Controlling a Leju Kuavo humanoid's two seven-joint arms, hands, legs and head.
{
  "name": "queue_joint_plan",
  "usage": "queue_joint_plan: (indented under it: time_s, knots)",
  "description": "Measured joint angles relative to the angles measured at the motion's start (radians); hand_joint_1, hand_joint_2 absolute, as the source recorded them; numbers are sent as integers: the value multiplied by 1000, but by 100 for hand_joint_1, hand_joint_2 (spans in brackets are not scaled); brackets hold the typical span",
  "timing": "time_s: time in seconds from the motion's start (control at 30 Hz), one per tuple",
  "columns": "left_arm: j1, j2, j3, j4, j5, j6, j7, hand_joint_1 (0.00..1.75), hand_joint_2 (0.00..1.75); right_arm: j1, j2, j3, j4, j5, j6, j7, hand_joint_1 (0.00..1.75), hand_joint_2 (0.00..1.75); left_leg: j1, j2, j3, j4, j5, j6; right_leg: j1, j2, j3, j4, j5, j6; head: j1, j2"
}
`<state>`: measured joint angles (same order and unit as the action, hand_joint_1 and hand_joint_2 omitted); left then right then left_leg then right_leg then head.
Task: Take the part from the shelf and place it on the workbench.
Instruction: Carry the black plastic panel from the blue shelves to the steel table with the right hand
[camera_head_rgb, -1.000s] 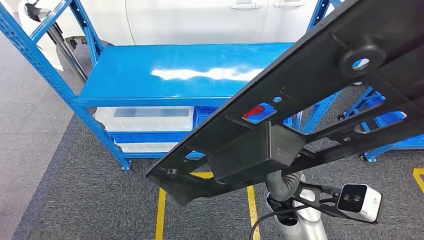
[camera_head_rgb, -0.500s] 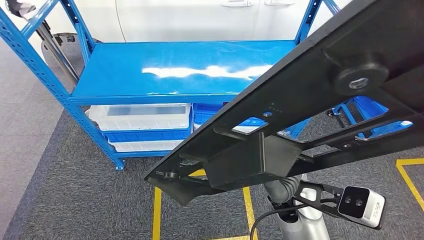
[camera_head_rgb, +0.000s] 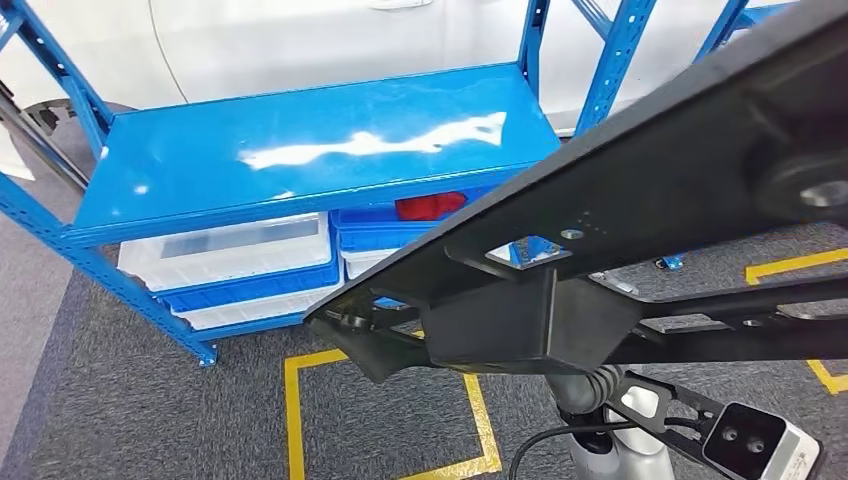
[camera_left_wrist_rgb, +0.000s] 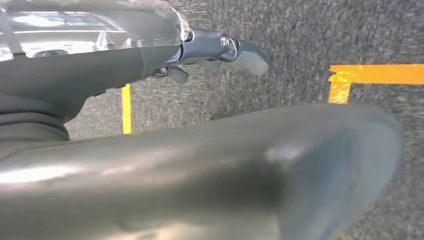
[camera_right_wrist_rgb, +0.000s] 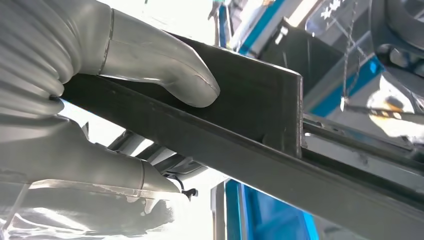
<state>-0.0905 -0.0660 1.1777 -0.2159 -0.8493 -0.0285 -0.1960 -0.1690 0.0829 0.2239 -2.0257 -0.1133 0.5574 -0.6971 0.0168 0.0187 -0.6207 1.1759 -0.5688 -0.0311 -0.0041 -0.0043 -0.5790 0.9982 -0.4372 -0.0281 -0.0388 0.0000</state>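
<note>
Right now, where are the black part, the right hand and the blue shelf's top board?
black part (camera_head_rgb: 640, 190): head view, on its broad flat face.
right hand (camera_right_wrist_rgb: 150, 65): right wrist view, on the thumb pressed against the part.
blue shelf top board (camera_head_rgb: 300, 150): head view, on its bare middle.

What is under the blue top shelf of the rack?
Under the blue top shelf stand clear bins and blue bins, one showing something red. The black part covers the rack's right side, so anything stored there is hidden.
</note>
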Motion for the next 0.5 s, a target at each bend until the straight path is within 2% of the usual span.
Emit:
queue_joint_plan:
  time_s: [0.03,0.07,0.1,0.13,0.17,0.23,0.3,0.33,0.37,0.4,0.43,0.5]
  knots:
    - [2,2,3,0,7,3,7,0,0,4,0,0,-3,-1,-4,0,175,175,0,-6,-32,68,-26,-1,1,12,-1,0,1,-1,0,0]
    - [3,4,6,0,12,5,13,0,0,8,0,-1,-7,-1,-8,0,175,175,0,-9,-54,113,-36,-2,2,25,-1,1,1,-2,0,0]
    - [4,7,9,0,14,4,16,0,0,11,0,-3,-12,0,-12,0,175,175,0,-11,-58,116,-23,0,3,38,0,2,1,-2,0,0]
    - [4,11,11,0,13,3,18,0,0,14,0,-7,-18,0,-17,0,175,175,0,-15,-41,77,9,2,3,51,1,3,1,-1,0,0]
    - [4,16,13,0,12,2,19,0,0,17,1,-12,-27,2,-20,0,175,175,1,-26,-11,10,50,6,3,63,3,5,0,0,0,0]
    - [4,29,16,0,8,1,22,0,0,22,5,-20,-46,8,-25,0,175,175,3,-74,47,-120,102,14,4,87,0,11,-1,6,0,0]
    - [5,41,18,0,8,2,25,0,0,28,11,-22,-64,15,-27,0,175,175,2,-99,66,-166,107,20,0,109,-10,14,2,19,0,0]
    - [4,46,19,-1,9,3,26,0,0,31,14,-22,-70,15,-26,0,175,175,1,-89,67,-170,109,23,-2,121,-15,14,5,27,0,0]
    - [2,50,20,-1,10,2,25,0,0,33,17,-22,-77,13,-24,0,175,175,1,-78,67,-174,112,29,-4,119,-17,14,6,33,0,0]
    - [1,53,20,-1,10,1,22,0,0,33,19,-21,-82,10,-23,0,175,175,3,-66,69,-179,116,35,-2,103,-22,24,-1,38,0,0]
    - [0,56,21,-2,10,-1,18,0,0,29,21,-19,-85,8,-23,0,175,175,5,-54,71,-184,119,40,-1,78,-35,51,-19,42,0,0]
    - [1,62,22,-2,9,-4,11,0,0,23,23,-14,-89,6,-32,0,175,175,4,-28,72,-187,120,46,-3,26,-90,166,-82,49,0,0]
